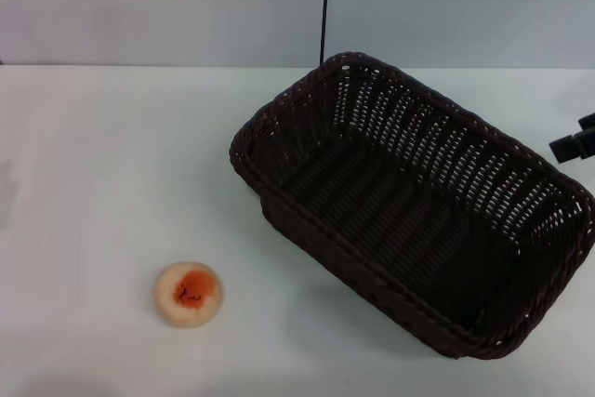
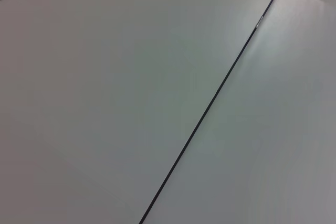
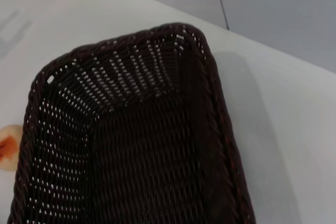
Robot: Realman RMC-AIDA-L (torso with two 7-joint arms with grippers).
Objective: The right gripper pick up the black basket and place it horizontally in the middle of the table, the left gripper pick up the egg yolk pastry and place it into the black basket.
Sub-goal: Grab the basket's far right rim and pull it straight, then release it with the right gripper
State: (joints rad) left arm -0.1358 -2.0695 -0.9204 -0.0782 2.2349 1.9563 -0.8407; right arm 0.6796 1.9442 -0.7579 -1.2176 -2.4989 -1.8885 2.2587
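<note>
The black basket point(image 1: 418, 202) sits on the white table point(image 1: 112, 155), right of centre and turned diagonally; it is empty. It fills the right wrist view point(image 3: 131, 140). The egg yolk pastry point(image 1: 188, 294) lies on the table near the front left, well apart from the basket; a sliver of it shows in the right wrist view point(image 3: 6, 148). A small black part of the right gripper point(image 1: 575, 141) shows at the right edge, just beyond the basket's far right rim. The left gripper is out of view; its wrist view shows only pale wall panels with a dark seam point(image 2: 210, 103).
A grey wall stands behind the table, with a thin black vertical seam point(image 1: 325, 6) above the basket's far corner.
</note>
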